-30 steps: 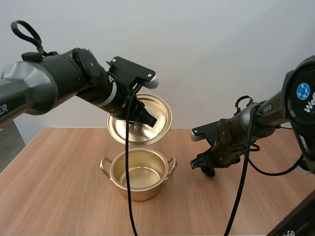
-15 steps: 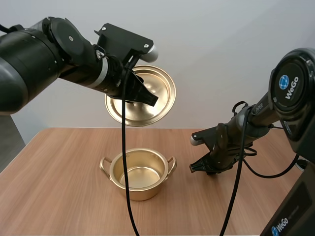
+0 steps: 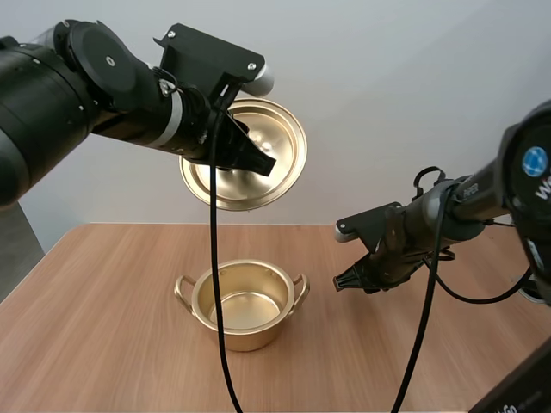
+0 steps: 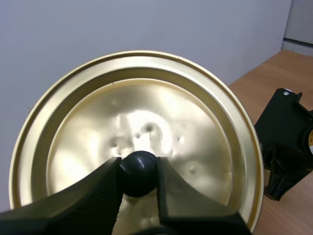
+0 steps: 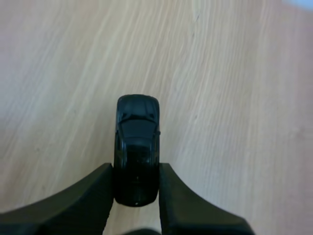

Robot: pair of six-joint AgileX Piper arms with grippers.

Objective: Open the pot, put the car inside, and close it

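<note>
Done: pot (image 3: pixel 245 303) open; left hand (image 3: pixel 258 163) grips the lid (image 4: pixel 146 112) by its knob (image 4: pixel 139 171), high above.
Car: car (image 5: pixel 137 132) pinched in right hand (image 3: pixel 355 279), over the desk (image 3: pixel 103 344), right of pot.
Left: 2 steps, car in, lid on.

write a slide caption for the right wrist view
Right gripper holds a small black car by its sides over the wooden table.

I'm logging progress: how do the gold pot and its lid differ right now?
The round gold metal pot stands upright and open on the wooden table; the round gold metal lid hangs tilted above it, its black knob pinched in the left pincer. The pot is deep with two side handles; the lid is shallow. Both are shiny gold.
</note>
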